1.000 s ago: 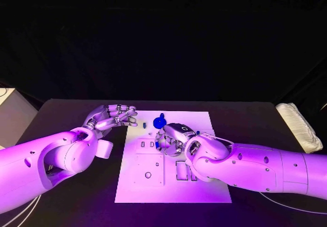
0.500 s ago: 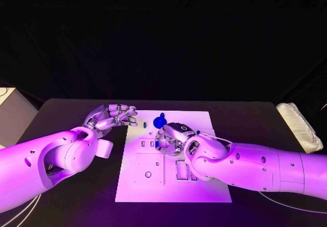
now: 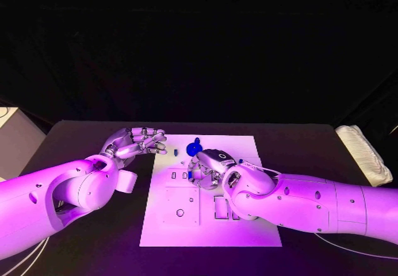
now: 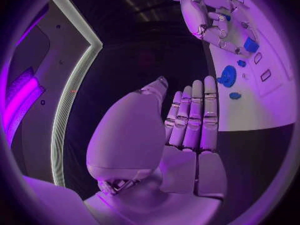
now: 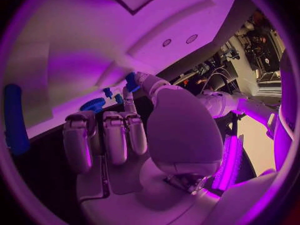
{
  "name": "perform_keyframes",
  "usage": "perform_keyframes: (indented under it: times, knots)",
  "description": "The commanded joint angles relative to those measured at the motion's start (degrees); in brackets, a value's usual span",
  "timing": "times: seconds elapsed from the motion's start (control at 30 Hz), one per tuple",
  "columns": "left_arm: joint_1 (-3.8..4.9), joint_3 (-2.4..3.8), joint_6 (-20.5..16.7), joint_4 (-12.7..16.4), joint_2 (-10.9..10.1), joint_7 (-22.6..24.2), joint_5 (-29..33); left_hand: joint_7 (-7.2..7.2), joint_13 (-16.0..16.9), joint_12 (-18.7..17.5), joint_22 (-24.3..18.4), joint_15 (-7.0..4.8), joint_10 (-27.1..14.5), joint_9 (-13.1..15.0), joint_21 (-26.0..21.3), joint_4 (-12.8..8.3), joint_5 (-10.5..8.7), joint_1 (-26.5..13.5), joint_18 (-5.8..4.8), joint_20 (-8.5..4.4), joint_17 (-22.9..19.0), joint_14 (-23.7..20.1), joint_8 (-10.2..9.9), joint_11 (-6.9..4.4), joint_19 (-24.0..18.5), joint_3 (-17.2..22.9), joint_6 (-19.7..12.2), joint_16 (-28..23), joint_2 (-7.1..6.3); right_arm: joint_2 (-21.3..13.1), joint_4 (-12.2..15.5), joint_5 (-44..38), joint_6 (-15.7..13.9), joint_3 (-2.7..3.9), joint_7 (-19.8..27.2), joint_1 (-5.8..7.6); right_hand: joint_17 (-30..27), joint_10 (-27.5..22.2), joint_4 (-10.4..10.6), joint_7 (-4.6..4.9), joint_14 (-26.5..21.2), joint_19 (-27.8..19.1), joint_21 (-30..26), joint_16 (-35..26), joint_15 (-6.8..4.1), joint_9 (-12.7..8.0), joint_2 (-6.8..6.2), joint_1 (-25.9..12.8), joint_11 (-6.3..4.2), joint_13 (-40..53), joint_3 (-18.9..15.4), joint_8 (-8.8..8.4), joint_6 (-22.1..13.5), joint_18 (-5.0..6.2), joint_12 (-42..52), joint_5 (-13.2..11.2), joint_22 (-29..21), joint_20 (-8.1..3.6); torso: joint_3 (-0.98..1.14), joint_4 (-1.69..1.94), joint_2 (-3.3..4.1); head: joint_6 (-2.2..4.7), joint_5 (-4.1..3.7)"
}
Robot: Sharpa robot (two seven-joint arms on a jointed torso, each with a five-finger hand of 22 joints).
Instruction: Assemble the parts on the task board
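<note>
Your left hand (image 3: 137, 142) hovers just off the task board's (image 3: 249, 224) far left corner, fingers curled, nothing held. Your right hand (image 3: 209, 168) sits over mid-board, fingers curled onto a small blue part (image 5: 132, 81). Round blue part (image 3: 194, 149) near the far edge; bare board nearer you.

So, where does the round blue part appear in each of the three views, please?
Head view: the round blue part lies near the far edge of the task board.
Left wrist view: the part lies on the board, beyond this hand's fingertips.
Right wrist view: the part lies at the board's edge, just past the fingertips.
Shared landmark: the white task board.
</note>
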Motion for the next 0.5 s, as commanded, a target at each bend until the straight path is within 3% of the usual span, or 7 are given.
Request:
perform_keyframes:
  times: [0.03, 0.5]
  knots:
    - [0.02, 0.04, 0.74, 0.07, 0.05, 0.12, -0.32, 0.00, 0.06, 0.20, 0.07, -0.08, 0.47, 0.04, 0.16, 0.09, -0.09, -0.20, -0.20, 0.10, 0.07, -0.43, 0.24, -0.07, -0.39, 0.38, 0.57, 0.33, -0.41, 0.07, -0.13, -1.13, 0.25, -0.07, -0.39, -0.15, 15.06, 5.82, 0.16, 0.01, 5.97, 5.99, 0.35, 0.25, 0.01, -0.09, -0.12, -0.68, -0.18, 14.89, -0.02, -0.08, -0.59, -0.83, 0.03, -0.28, 15.05, -0.13, 0.00, 0.01, -0.02, 0.02, 0.01]
    - [0.02, 0.04, 0.89, -0.10, 0.07, 0.04, -0.33, 0.00, 0.05, 0.18, 0.10, -0.08, 0.44, 0.03, 0.20, 0.10, -0.09, -0.22, -0.20, 0.11, 0.09, -0.48, 0.23, -0.07, -0.45, 0.39, 0.56, 0.34, -0.46, 0.34, -0.57, -1.03, 1.70, -0.07, -0.25, -0.20, 15.06, 5.07, 0.45, 0.67, 5.97, 5.99, 0.35, 0.25, 0.52, -0.48, -1.82, -2.32, 0.43, 14.11, -1.40, -0.75, -2.25, -0.83, -0.98, -0.78, 15.05, 0.29, -0.01, -0.09, -0.02, 0.10, -0.08]
